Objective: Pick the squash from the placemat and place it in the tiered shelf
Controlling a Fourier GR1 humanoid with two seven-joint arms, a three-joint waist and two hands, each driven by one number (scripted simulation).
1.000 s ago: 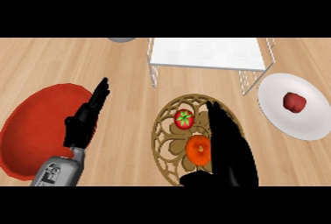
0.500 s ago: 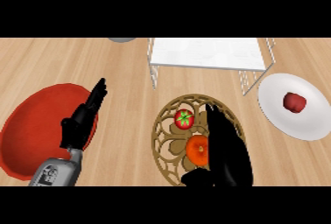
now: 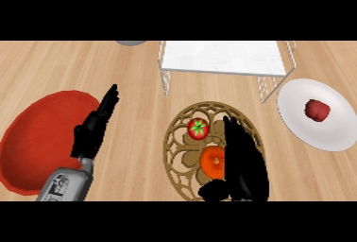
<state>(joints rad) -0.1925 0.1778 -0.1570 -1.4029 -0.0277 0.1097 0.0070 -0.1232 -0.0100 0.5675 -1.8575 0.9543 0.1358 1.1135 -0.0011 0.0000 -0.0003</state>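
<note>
An orange squash [image 3: 212,160] lies on a round tan lattice placemat [image 3: 181,142] in the middle of the counter, beside a red tomato [image 3: 198,127] with a green stem. My right hand [image 3: 244,160] lies over the mat's right half. Its straight fingers run along the squash's right side and its thumb sits just below the squash; it is open. The white wire tiered shelf [image 3: 223,59] stands behind the mat at the far edge. My left hand [image 3: 94,127] rests open at the left, fingers pointing away.
A large red plate [image 3: 38,142] lies at the left, under the left forearm's side. A white plate [image 3: 327,132] at the right holds a small dark red item [image 3: 317,109]. A grey object [image 3: 131,42] shows at the far edge.
My right hand has shifted slightly beside the squash, its fingers reaching a little less far up the mat. The left hand and the squash have stayed put.
</note>
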